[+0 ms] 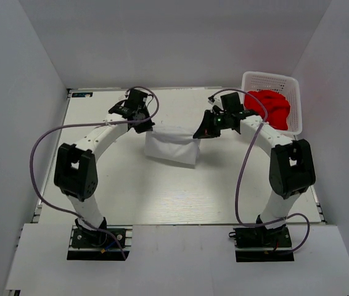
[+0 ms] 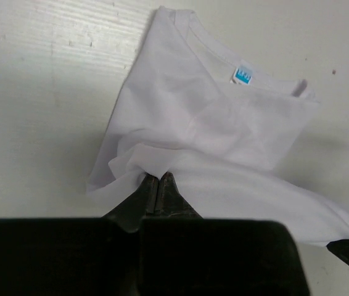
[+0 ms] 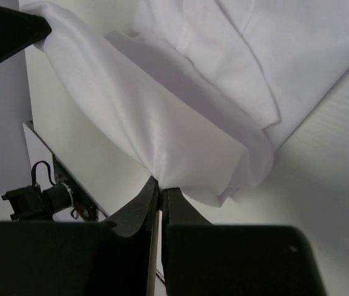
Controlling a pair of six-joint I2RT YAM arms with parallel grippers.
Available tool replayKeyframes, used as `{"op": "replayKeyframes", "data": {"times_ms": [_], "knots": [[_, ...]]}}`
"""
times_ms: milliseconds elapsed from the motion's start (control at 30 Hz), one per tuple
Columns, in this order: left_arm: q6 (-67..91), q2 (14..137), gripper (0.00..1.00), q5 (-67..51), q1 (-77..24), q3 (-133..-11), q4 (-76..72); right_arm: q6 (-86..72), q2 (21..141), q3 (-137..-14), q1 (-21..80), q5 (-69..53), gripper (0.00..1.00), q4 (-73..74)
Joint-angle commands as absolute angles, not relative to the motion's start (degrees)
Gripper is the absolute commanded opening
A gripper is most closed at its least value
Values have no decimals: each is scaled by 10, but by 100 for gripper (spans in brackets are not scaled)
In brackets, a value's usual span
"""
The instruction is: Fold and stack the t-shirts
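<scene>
The white t-shirt [image 1: 171, 145] hangs folded at the middle of the table, stretched between my two grippers. My left gripper [image 1: 148, 127] is shut on its left top corner; in the left wrist view the gripper [image 2: 158, 177] pinches a bunch of the white t-shirt [image 2: 224, 123], whose collar has a blue tag. My right gripper [image 1: 200, 131] is shut on the right top corner; in the right wrist view the gripper [image 3: 160, 185] nips the cloth of the white t-shirt [image 3: 162, 123]. The red t-shirt [image 1: 271, 108] lies crumpled in the basket.
The white lattice basket [image 1: 285, 83] stands at the back right of the table. White walls enclose the table on the left, back and right. Purple cables loop over both arms.
</scene>
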State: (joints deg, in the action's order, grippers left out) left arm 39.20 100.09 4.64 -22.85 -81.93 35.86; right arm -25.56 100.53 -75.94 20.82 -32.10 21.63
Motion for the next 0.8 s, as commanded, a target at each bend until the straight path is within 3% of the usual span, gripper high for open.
{"op": "replayKeyframes", "data": {"times_ms": [0,233,300,367,400,433,533,767], "knots": [[382,1042,0,63,-217,-876,341,-256,1032,-808,193,-347,0,178],[351,1168,0,48,-212,-992,273,-269,1154,-888,156,-339,0,147],[332,1197,21,37,-207,-1018,244,-277,1186,-925,142,-293,1,125],[305,1245,53,25,-207,-1085,236,-289,1233,-967,128,-280,24,116],[288,1256,99,17,-207,-1100,224,-284,1246,-996,124,-286,40,117],[273,1265,100,-1,-207,-1120,215,-280,1258,-1024,121,-295,66,114],[256,1271,100,-25,-207,-1126,198,-261,1277,-1055,120,-274,90,122],[236,1242,100,-78,-219,-1088,186,-223,1172,-928,157,-254,90,82]]}}
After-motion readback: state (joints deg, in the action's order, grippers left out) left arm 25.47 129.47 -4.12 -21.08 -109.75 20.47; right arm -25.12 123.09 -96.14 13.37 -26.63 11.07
